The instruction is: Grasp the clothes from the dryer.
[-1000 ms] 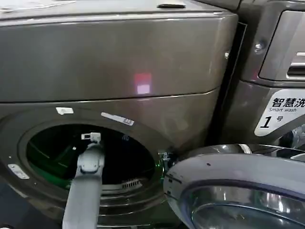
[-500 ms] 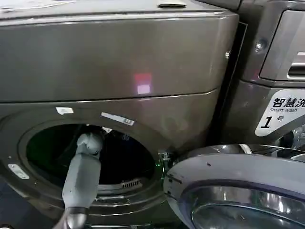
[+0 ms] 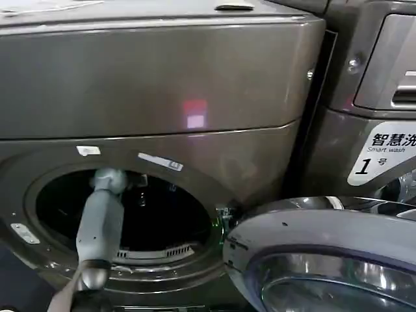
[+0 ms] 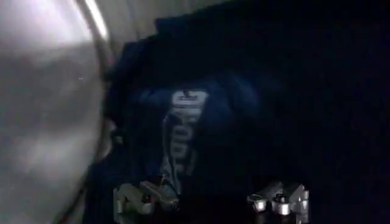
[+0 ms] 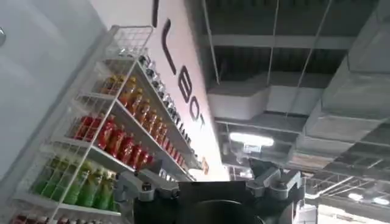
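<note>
Left gripper (image 4: 210, 201) reaches into the dryer (image 3: 162, 78).
Fingers apart above the clothes (image 4: 183, 128); closing early risks pinching only a thin fold that slips.

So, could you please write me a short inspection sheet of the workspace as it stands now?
Surface: flat top of the dryer.
Job's things: dryer door open; dark clothes with pale lettering lie inside the drum.
Clutter: a small dark item and something white on top of the dryer.
Grippers: left gripper open inside the drum, fingers apart just short of the clothes; right gripper open, raised away from the dryer.
Cables: nothing seen.
Surroundings: second machine on the right; shelf of bottled drinks.
</note>
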`<state>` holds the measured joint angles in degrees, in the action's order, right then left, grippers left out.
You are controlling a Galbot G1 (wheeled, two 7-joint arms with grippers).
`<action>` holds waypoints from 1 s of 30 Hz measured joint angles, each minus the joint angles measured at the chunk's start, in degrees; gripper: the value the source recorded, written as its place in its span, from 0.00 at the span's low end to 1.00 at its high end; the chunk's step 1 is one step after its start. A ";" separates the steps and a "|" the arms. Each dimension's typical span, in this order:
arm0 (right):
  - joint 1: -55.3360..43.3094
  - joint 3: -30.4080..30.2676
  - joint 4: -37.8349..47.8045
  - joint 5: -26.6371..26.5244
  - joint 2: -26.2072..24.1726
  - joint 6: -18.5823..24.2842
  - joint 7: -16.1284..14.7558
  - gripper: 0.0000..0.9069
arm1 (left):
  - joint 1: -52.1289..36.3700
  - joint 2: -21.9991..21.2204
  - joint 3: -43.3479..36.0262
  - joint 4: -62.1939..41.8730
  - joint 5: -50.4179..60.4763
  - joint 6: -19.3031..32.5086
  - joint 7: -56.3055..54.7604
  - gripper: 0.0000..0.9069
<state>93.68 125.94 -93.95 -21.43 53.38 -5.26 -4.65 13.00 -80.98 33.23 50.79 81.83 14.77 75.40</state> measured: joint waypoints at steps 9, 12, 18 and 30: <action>-0.67 -1.34 -0.02 0.79 0.03 0.33 -0.22 1.00 | -1.76 0.28 -0.01 -3.83 1.21 -0.52 0.90 1.00; -0.83 -1.75 -0.16 1.01 0.22 0.35 -0.23 1.00 | -1.77 0.45 -0.18 -5.05 0.81 -1.07 0.98 1.00; -1.16 -2.31 -0.20 1.25 0.45 0.42 -0.24 1.00 | -2.43 0.87 -0.22 -7.64 -0.27 -2.00 0.85 1.00; -1.13 -2.63 -0.20 1.26 0.90 0.43 -0.29 1.00 | -2.95 1.48 -0.85 -14.02 -3.83 -3.40 -0.09 1.00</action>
<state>92.55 123.31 -94.15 -20.17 54.28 -4.83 -4.93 10.06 -79.51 32.38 36.77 78.00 11.37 75.32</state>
